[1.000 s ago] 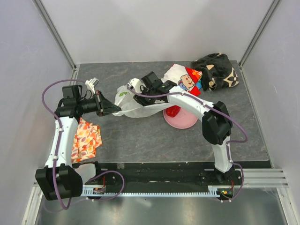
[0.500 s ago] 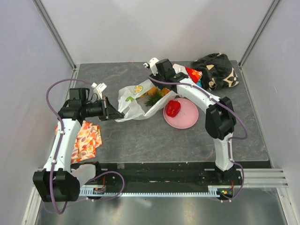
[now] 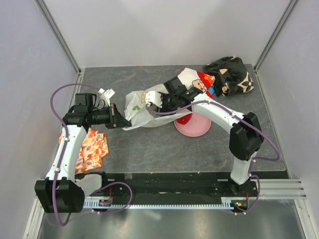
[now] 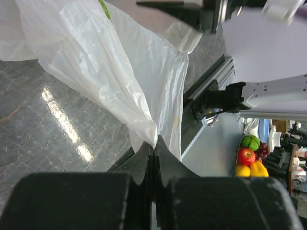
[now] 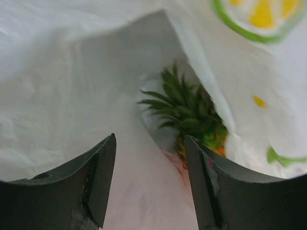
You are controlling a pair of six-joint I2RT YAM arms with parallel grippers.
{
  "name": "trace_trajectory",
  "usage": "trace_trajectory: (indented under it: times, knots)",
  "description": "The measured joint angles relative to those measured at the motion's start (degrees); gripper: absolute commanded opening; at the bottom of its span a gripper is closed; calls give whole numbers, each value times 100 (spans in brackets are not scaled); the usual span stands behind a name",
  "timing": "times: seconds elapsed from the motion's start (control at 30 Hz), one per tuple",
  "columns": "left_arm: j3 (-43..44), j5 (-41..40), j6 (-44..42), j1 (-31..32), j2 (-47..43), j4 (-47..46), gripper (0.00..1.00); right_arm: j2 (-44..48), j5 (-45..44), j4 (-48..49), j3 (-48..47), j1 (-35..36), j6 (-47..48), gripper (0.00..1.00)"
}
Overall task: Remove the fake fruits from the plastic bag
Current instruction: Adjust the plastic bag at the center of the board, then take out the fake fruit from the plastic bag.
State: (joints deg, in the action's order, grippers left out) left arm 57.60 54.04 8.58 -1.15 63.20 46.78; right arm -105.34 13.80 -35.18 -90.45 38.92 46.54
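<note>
The plastic bag (image 3: pixel 140 110) lies crumpled left of centre, white with fruit prints. My left gripper (image 3: pixel 121 121) is shut on its near-left edge; in the left wrist view the film (image 4: pixel 120 72) runs into the closed jaws (image 4: pixel 154 143). My right gripper (image 3: pixel 147 98) stands open at the bag's mouth. In the right wrist view a pineapple's green crown (image 5: pixel 184 108) and a bit of its orange body show inside the bag (image 5: pixel 72 72), just beyond the gripper (image 5: pixel 149 139). A shiny red fruit (image 3: pixel 185 119) lies on the pink plate (image 3: pixel 197 130), partly hidden by the right arm.
A white cloth with a cartoon face (image 3: pixel 197 82) and a black patterned cloth (image 3: pixel 230 74) lie at the back right. An orange patterned cloth (image 3: pixel 92 148) lies under the left arm near the left edge.
The right arm rose toward the back, then came down again to the bag's mouth with its jaws wider. The left gripper sank slightly, still clamping the bag.
</note>
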Motion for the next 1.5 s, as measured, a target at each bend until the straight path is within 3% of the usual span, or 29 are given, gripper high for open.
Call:
trace_trajectory:
  times: [0.3, 0.53, 0.6, 0.7, 0.73, 0.83, 0.97, 1.23, 1.5]
  knots:
    - [11, 0, 0, 0, 0, -20, 2, -619, -22, -151, -66, 437, 793, 70]
    - [11, 0, 0, 4, 2, -17, 2, -776, -789, 562, 57, 444, 1386, 69]
    - [15, -2, 0, 4, 7, -15, 2, -807, -1104, 824, 173, 450, 1600, 65]
    - [26, -4, 0, 4, 20, -17, 2, -927, -1537, 1132, 315, 472, 1864, 48]
    - [31, -4, 0, 4, 33, -17, 2, -1005, -1690, 1222, 332, 474, 1950, 37]
    - [39, -17, 0, 4, 68, -17, 2, -1246, -2000, 1438, 339, 498, 2111, 17]
    - [44, -44, 0, 4, 94, -15, 2, -1309, -2238, 1683, 343, 551, 2142, 1]
    - [192, -149, 0, 4, 166, -17, 2, -1040, -2085, 1414, -162, 654, 1558, 0]
    - [634, -262, 0, 4, 396, -59, 2, -133, -1021, 719, -1097, 669, 140, 0]
